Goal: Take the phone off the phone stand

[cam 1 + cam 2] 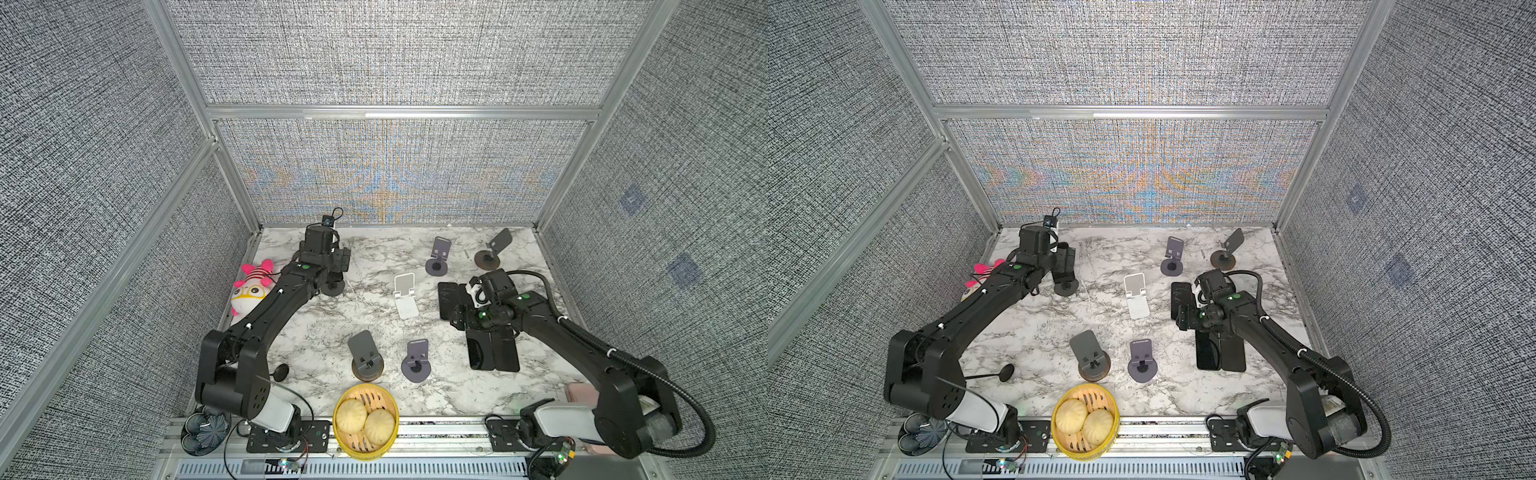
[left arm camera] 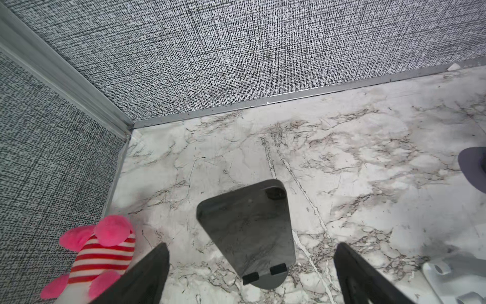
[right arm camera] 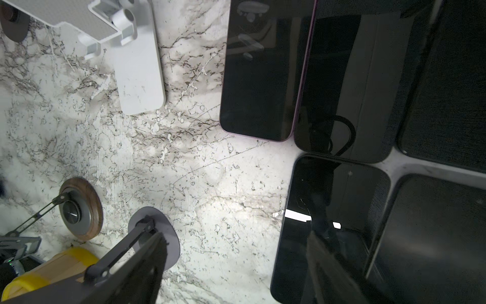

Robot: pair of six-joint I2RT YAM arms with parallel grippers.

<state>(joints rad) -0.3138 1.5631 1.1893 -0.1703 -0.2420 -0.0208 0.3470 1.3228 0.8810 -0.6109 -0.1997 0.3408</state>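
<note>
Now | our left gripper [image 2: 252,244] gapes wide, empty, astride phone [image 2: 247,226] on phone stand [image 2: 265,283] | right gripper [image 3: 236,233] open, holding nothing

Robotics lab test cell: speckled fabric panels [image 1: 395,50] in aluminium framing [image 1: 399,112] wall a marble counter [image 1: 382,249] from nine to three o'clock.

Enclosed on three sides by grey woven wall panels [image 1: 395,54], framed in aluminium rails [image 1: 399,112]. Floored by a white, grey-veined marble table [image 1: 324,332], evenly lit.

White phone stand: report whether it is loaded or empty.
Empty. The white phone stand shows a bare cradle in both top views.
</note>
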